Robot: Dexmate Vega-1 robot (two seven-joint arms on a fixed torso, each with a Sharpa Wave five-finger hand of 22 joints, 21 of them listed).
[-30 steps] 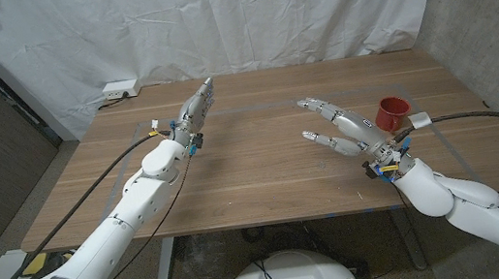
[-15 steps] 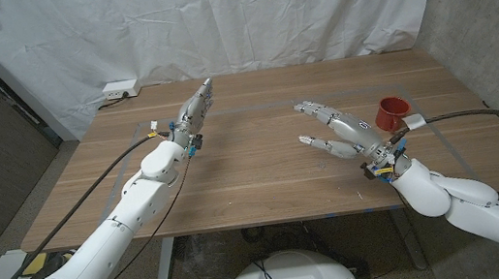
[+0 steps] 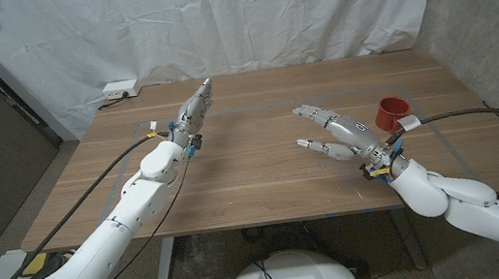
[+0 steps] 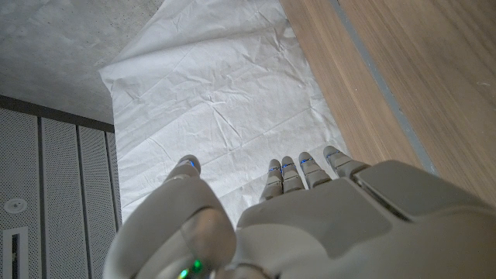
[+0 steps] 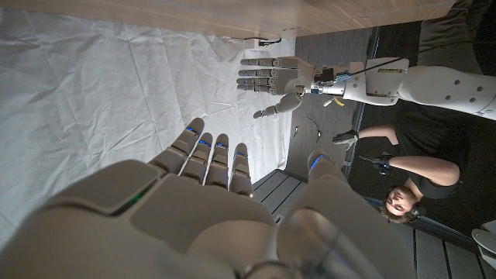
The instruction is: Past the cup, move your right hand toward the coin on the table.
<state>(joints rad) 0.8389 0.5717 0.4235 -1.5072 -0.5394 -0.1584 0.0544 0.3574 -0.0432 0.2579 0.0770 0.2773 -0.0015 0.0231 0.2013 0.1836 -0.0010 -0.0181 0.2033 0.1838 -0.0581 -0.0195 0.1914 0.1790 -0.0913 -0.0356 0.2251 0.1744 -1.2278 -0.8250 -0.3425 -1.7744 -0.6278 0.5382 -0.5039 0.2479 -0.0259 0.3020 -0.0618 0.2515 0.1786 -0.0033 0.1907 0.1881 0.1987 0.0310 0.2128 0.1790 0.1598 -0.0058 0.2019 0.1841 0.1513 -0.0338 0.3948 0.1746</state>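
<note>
The right robot hand (image 3: 332, 131), fingers spread and holding nothing, is hovering over the brown wooden tabletop (image 3: 262, 157), already past the small red cup (image 3: 392, 113). No coin is visible, so the remaining reach cannot be judged.

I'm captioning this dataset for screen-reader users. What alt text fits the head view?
Two white robot arms reach over a wooden table: the right hand, open with fingers spread, hovers beside a red cup, and the left hand is held out with straight fingers. A white sheet hangs behind.
</note>
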